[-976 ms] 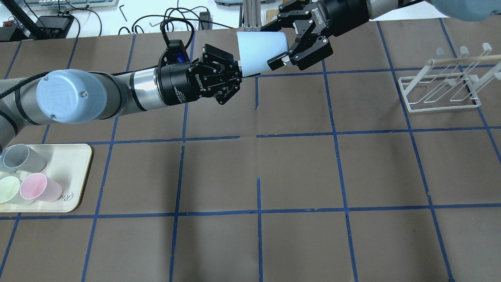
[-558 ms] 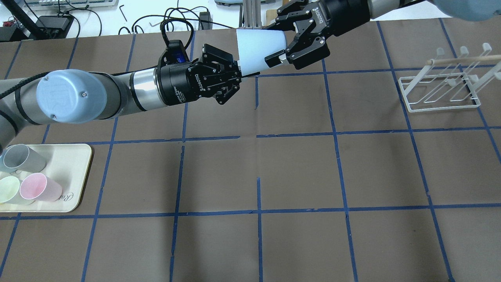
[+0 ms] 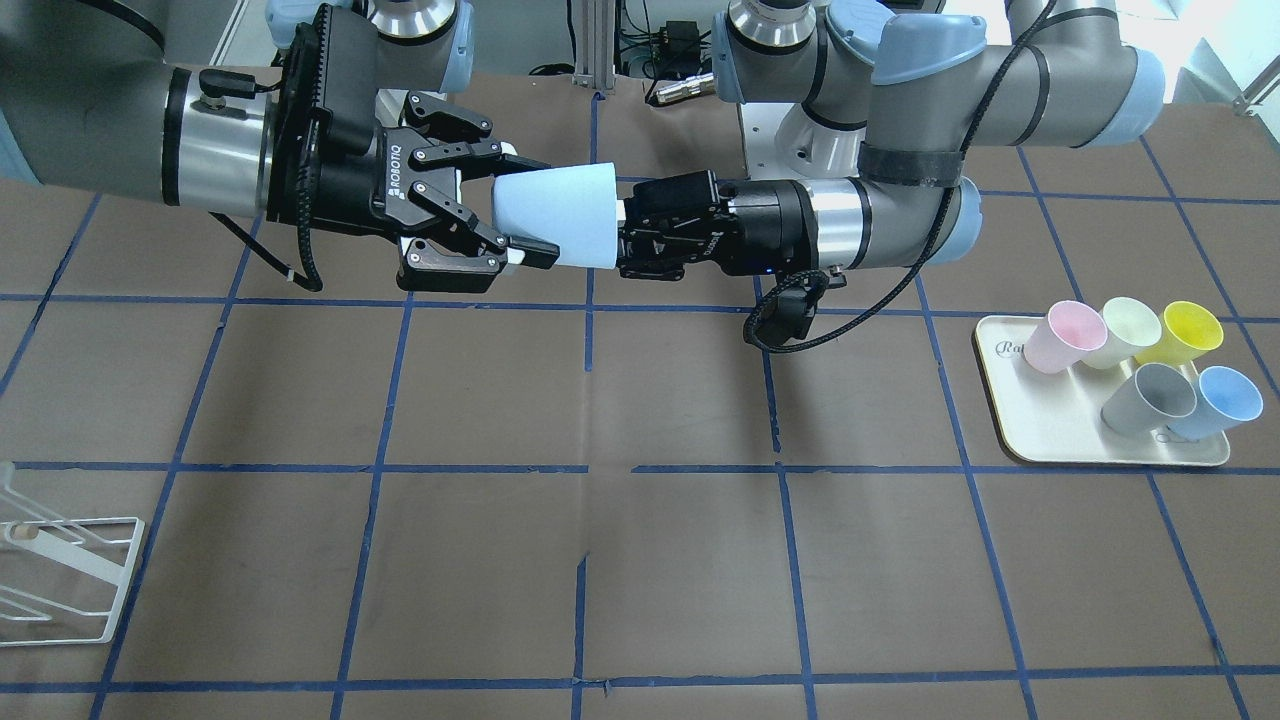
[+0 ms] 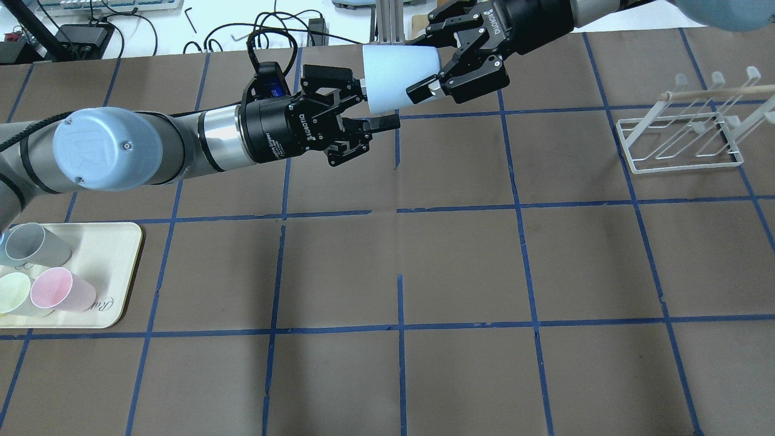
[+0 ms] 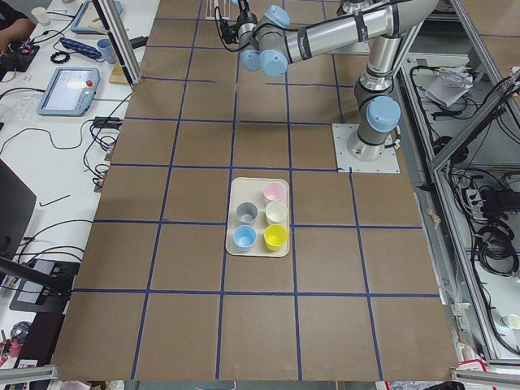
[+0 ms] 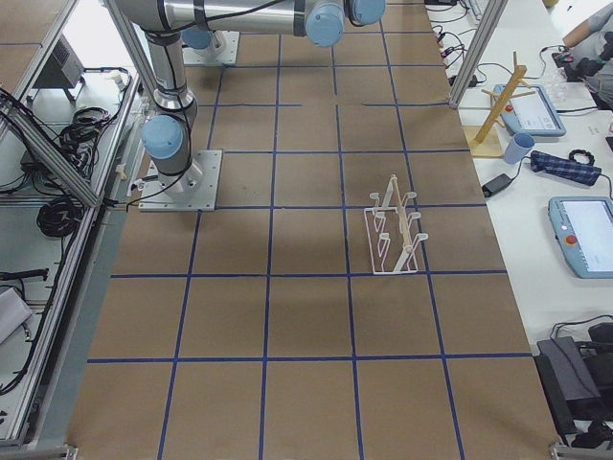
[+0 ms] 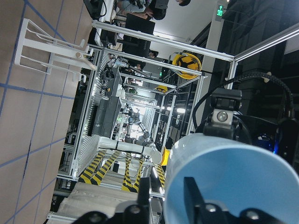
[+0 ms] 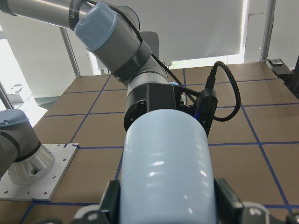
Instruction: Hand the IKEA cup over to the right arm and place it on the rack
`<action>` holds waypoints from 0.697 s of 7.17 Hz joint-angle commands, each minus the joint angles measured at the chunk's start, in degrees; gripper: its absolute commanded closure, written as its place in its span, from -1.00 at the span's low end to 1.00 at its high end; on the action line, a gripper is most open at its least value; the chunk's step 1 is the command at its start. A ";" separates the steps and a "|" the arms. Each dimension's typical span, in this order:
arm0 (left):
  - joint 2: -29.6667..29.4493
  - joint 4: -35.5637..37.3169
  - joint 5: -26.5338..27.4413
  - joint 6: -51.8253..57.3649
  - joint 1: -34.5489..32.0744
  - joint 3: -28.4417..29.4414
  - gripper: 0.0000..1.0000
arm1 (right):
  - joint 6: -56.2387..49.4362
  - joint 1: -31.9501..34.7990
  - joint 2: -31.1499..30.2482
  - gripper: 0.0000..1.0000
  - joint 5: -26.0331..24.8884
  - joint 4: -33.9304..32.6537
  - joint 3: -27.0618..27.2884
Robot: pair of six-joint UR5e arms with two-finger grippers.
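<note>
The pale sky-blue IKEA cup (image 4: 396, 69) lies on its side in the air above the table's far middle, and it also shows in the front view (image 3: 560, 225). My right gripper (image 4: 424, 65) is shut on its narrow base end, white pads on both sides (image 3: 530, 210). In the right wrist view the cup (image 8: 163, 163) fills the space between the jaws. My left gripper (image 4: 375, 106) is open at the cup's wide rim, its fingers spread either side of the rim wall. The left wrist view shows the cup's rim (image 7: 233, 182) close up. The white wire rack (image 4: 684, 133) stands at the right.
A cream tray (image 4: 115, 266) at the near left holds grey (image 4: 33, 242), pink (image 4: 60, 289) and pale green (image 4: 12, 293) cups. The front view also shows yellow (image 3: 1190, 333) and deeper-blue (image 3: 1215, 400) cups on it. Brown paper with blue tape lines covers the table.
My left gripper has opened and let go of the cup's rim. My right gripper has closed on the cup's base end and stays shut there.
</note>
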 commanded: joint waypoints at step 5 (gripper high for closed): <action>0.62 -0.21 6.57 -0.38 5.28 0.17 -1.00 | 1.19 -4.02 -1.03 0.57 -1.81 0.62 -0.16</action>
